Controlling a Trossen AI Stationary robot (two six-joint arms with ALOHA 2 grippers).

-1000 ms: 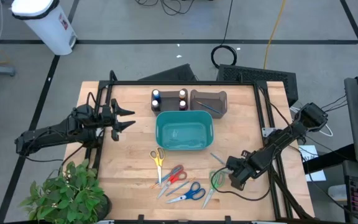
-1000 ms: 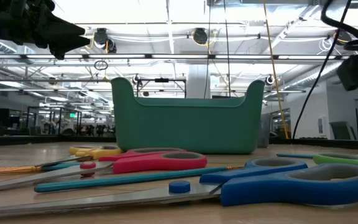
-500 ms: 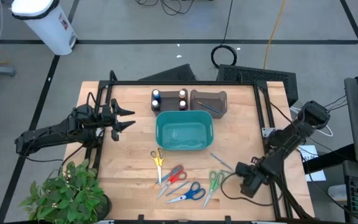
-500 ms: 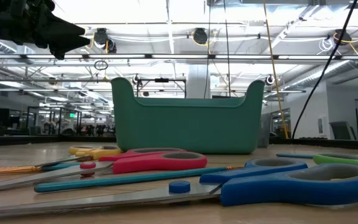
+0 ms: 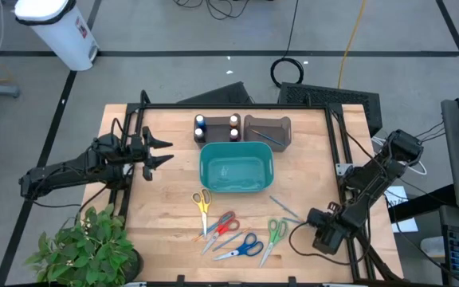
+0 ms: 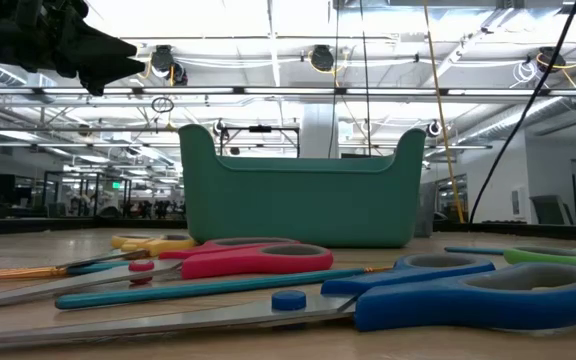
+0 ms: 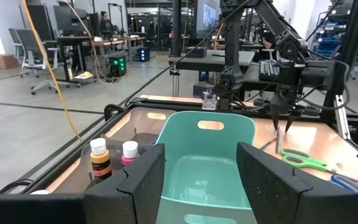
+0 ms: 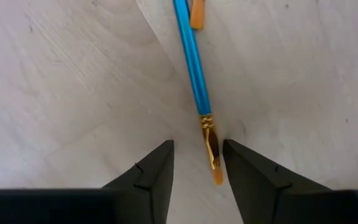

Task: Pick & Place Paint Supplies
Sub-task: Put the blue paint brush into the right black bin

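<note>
From above, the right gripper (image 5: 319, 239) hangs at the table's (image 5: 166, 199) near right corner beside the green scissors (image 5: 271, 234), while the left gripper (image 5: 162, 151) waits, fingers apart, left of the teal bin (image 5: 235, 167). The low view shows scissors and thin paintbrushes before the bin. In the right wrist view, the jaws stand apart around the bristle tip of a thin blue brush (image 8: 190, 56), its far end cut off.

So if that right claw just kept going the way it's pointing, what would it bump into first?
Most likely the blue paintbrush. The right gripper points down at the wooden table, its open fingers either side of the brush's bristle end. How far above the wood it hangs is hard to tell.
</note>
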